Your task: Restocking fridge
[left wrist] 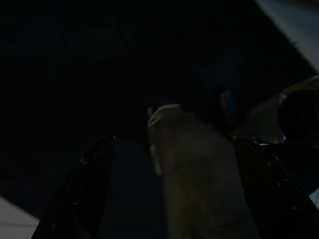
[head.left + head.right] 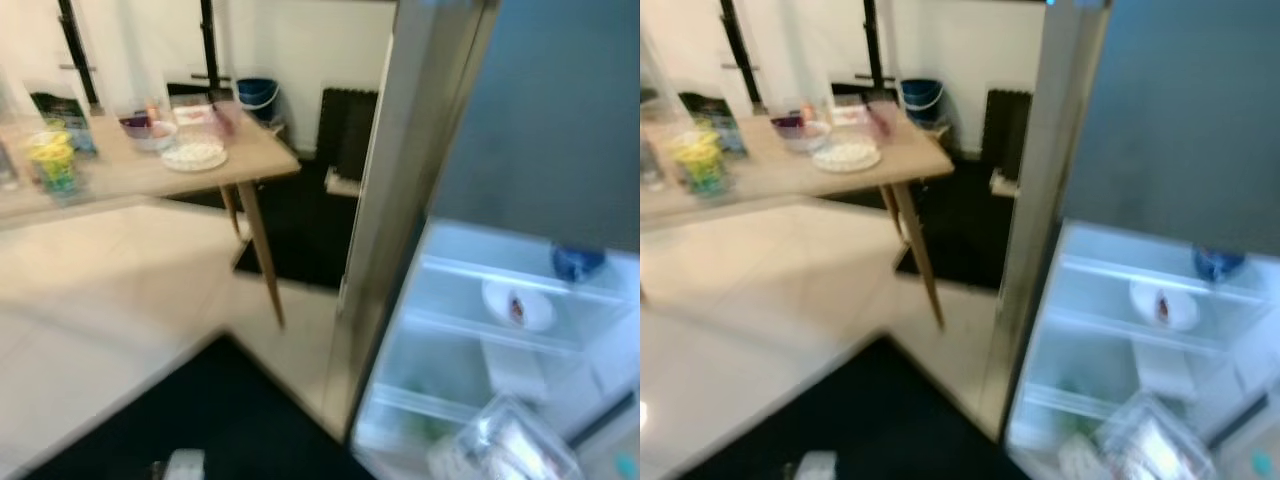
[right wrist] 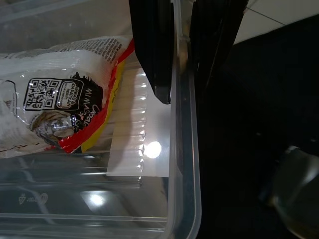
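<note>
The fridge (image 2: 400, 200) stands open on the right, its lit shelves (image 2: 500, 335) holding a white bowl (image 2: 517, 305) and a blue item (image 2: 577, 262). A clear plastic container (image 2: 510, 445) hangs low in front of the shelves. In the right wrist view my right gripper (image 3: 182, 74) is shut on the rim of that container (image 3: 149, 199), one finger inside and one outside. A red, yellow and white food packet (image 3: 60, 109) lies inside it. The left wrist view is very dark; my left gripper (image 1: 182, 194) has its fingers (image 1: 94, 189) spread wide apart, with a dim tan shape beyond them.
A wooden table (image 2: 250, 160) on the left carries a white plate (image 2: 195, 155), a bowl (image 2: 148, 128) and a yellow-green jar (image 2: 55, 160). A blue bucket (image 2: 257, 95) sits by the far wall. A black mat (image 2: 200, 420) covers the floor before the fridge.
</note>
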### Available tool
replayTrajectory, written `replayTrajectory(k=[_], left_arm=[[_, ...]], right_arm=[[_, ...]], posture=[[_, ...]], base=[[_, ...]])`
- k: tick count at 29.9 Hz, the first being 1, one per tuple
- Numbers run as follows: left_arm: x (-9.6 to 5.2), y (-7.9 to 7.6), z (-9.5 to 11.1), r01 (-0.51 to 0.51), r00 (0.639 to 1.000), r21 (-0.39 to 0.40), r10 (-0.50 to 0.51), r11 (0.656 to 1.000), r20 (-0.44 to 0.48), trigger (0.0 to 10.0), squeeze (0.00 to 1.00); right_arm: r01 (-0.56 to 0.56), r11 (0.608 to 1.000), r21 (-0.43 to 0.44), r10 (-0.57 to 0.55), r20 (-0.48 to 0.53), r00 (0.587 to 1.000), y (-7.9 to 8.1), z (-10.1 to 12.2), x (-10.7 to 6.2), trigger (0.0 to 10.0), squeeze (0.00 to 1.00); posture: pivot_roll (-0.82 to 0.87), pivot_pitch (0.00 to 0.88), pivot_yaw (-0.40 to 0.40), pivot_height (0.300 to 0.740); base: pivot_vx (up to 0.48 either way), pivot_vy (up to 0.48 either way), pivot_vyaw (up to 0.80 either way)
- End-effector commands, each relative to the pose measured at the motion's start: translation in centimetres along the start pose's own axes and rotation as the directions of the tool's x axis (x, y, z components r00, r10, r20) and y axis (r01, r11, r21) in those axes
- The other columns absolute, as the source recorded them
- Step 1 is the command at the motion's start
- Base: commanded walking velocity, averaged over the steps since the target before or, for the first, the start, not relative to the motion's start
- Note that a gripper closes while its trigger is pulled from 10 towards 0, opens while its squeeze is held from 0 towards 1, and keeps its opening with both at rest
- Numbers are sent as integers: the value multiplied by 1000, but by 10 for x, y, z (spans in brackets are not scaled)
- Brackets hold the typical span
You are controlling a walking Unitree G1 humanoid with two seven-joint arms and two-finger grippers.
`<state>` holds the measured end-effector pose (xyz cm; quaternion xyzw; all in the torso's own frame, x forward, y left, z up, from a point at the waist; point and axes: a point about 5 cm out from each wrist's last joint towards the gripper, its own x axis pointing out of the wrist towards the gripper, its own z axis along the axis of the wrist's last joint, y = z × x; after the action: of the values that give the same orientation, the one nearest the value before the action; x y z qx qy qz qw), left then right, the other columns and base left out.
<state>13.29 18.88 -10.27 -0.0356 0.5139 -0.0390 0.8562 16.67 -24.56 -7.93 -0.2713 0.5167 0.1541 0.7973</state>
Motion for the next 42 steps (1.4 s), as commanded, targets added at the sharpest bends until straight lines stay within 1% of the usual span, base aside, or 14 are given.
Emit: replayTrajectory(k=[1, 17, 21, 23, 34, 42], left_arm=[[0, -1, 2, 5, 1000, -8, -5, 1000, 7, 10000, 0], [0, -2, 0, 6, 1000, -10, -6, 1000, 2, 10000, 0], [0, -2, -1, 5, 1000, -10, -5, 1000, 2, 10000, 0], [0, -2, -1, 5, 1000, -11, -5, 1000, 3, 10000, 0], [0, -3, -1, 5, 1000, -9, -5, 1000, 0, 10000, 0], [1, -2, 0, -4, 1000, 3, 4, 1000, 4, 10000, 0]], right_arm=[[19, 1000, -15, -19, 10, 1000, -4, 3, 0, 10000, 0], [21, 999, -32, -21, 11, 1000, -5, 3, 0, 10000, 0], [20, 1000, -20, -20, 10, 1000, -4, 3, 0, 10000, 0], [12, 999, -38, -12, 10, 1000, -3, 4, 0, 10000, 0], [6, 1000, -27, -6, 15, 1000, -1, 4, 0, 10000, 0], [4, 1000, -28, -4, 17, 1000, 0, 4, 0, 10000, 0]], posture=[[-42, 0, -47, 740], [-42, 0, -46, 740], [-42, 0, -46, 740], [-42, 0, -46, 740], [-42, 0, -46, 740], [-39, 0, -45, 740]], base=[[0, 0, 0], [0, 0, 0], [0, 0, 0], [0, 0, 0], [0, 0, -774], [0, 0, 0]])
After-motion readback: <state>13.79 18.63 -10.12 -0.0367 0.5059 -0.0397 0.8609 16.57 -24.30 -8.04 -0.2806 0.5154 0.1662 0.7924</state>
